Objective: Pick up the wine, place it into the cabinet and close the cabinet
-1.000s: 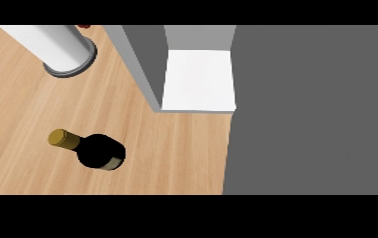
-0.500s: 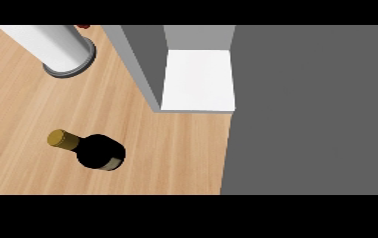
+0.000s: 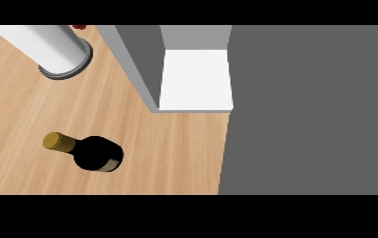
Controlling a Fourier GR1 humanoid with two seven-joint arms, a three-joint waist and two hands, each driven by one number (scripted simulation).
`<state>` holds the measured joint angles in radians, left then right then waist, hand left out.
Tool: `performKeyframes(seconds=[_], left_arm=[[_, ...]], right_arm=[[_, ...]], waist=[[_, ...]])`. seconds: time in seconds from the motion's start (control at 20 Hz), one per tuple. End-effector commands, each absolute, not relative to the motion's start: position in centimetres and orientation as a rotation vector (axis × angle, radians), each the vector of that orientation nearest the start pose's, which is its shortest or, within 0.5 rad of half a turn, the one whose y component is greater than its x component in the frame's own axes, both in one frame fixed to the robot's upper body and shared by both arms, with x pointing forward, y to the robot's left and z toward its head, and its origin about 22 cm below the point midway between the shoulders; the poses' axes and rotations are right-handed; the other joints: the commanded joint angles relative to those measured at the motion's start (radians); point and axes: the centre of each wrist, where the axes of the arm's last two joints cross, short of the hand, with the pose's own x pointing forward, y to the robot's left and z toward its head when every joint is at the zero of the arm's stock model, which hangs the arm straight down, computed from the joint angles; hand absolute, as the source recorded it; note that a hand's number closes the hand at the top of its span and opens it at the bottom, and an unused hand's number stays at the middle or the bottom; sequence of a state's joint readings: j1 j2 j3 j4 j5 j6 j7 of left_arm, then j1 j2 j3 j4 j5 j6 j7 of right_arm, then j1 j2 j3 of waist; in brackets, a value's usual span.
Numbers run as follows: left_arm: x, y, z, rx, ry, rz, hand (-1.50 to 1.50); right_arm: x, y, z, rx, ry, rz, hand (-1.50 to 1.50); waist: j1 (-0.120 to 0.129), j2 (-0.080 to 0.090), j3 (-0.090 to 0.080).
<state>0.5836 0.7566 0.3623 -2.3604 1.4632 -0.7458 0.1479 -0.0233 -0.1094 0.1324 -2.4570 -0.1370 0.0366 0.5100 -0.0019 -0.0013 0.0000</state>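
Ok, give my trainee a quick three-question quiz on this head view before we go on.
1. True or false: the wine bottle stands on the wooden counter, outside the cabinet.
2. The bottle's cap is: A gold, B red, C white?
3. Fill in: the white cylinder shows at the view's upper ____.

Key: 1 true; 2 A; 3 left.

**A kitchen counter**

I'm looking steeply down on a kitchen. A light wooden counter (image 3: 170, 147) fills the left side, with an open grey cabinet (image 3: 140, 62) and its white shelf (image 3: 196, 79) on it. A wine bottle (image 3: 88, 152) and a white cylinder (image 3: 48, 49) stand nearby.
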Motion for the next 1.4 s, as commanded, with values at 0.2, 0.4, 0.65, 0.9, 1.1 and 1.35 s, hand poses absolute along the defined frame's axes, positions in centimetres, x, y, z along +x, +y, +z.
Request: performKeyframes(seconds=[0.2, 0.4, 0.65, 0.9, 1.1, 1.35], left_arm=[[14.2, 35.9, 17.5, -0.936, -1.741, -0.389, -1.50], [16.3, 37.1, 17.3, -0.858, -1.773, -0.335, -1.50], [19.0, 37.2, 13.9, -0.826, -1.745, -0.334, -1.50], [21.5, 39.1, 12.1, -0.758, -1.746, -0.351, -1.50], [23.0, 37.3, 8.5, -0.728, -1.679, -0.363, -1.50], [24.9, 37.9, 5.7, -0.703, -1.648, -0.383, -1.50]], right_arm=[[13.3, -21.5, 20.5, 0.270, -1.971, 0.252, -1.50], [13.3, -20.9, 20.9, 0.279, -1.975, 0.244, -1.50], [14.1, -21.7, 20.7, 0.265, -1.986, 0.227, -1.50], [15.1, -21.1, 20.9, 0.261, -1.984, 0.229, -1.50], [15.1, -21.9, 20.6, 0.280, -1.964, 0.227, -1.50], [13.8, -21.1, 21.1, 0.255, -1.961, 0.246, -1.50]], waist=[[-0.006, 0.001, 0.000], [-0.009, 0.002, 0.000], [-0.007, 0.002, 0.000], [-0.005, 0.002, -0.001], [-0.008, 0.003, 0.000], [-0.008, 0.002, -0.001]])
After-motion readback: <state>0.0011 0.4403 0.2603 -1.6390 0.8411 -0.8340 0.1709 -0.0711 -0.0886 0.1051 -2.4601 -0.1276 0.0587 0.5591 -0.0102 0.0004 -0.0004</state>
